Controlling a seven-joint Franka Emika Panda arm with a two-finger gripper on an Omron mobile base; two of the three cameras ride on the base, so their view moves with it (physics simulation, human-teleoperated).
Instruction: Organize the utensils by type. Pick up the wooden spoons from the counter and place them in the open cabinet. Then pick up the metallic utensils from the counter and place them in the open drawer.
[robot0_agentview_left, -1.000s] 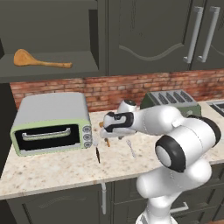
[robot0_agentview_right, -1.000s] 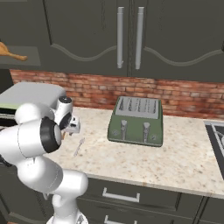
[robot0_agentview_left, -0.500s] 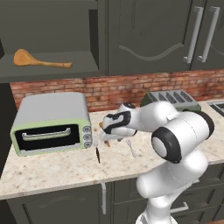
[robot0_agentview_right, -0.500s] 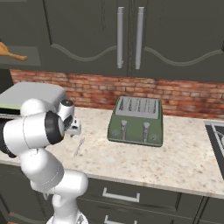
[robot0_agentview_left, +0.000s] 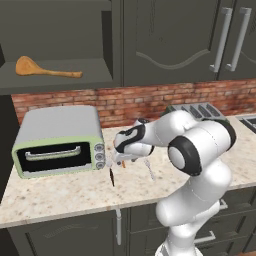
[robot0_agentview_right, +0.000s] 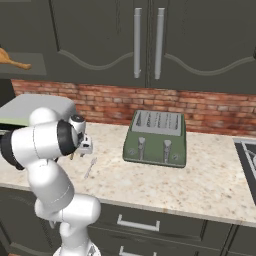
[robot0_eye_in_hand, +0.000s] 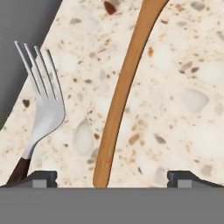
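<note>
The jaws stand wide apart, one dark tip at each lower corner of the hand view, holding nothing. Between them lies the handle of a wooden spoon (robot0_eye_in_hand: 120, 94), flat on the speckled tabletop (robot0_eye_in_hand: 183, 87). Its long axis runs up the hand view from between the tips, bending slightly to the right toward the top, where the end passes out of the picture. Beside it in that view lies a fork (robot0_eye_in_hand: 43, 103), roughly parallel to the spoon handle, its tines pointing away from the tips and its dark handle end running down beside one tip. The two do not touch.

From the left base view the gripper (robot0_agentview_left: 120, 159) hangs low over the tabletop (robot0_agentview_left: 60, 192), just to the right of the toaster oven (robot0_agentview_left: 59, 140). An orange bit of the spoon shows under it. The fork's dark handle (robot0_agentview_left: 111, 176) lies just in front of the gripper, its long axis running roughly front to back, and another metal utensil (robot0_agentview_left: 149, 168) lies a little to the right of it, tilted.

The second wooden spoon (robot0_agentview_left: 44, 68) lies on the shelf of the open cabinet (robot0_agentview_left: 55, 79) above the toaster oven, its broad bowl to the left and handle pointing right.

A green toaster (robot0_agentview_right: 156, 138) stands farther right on the tabletop, against the brick wall (robot0_agentview_right: 200, 105).
</note>
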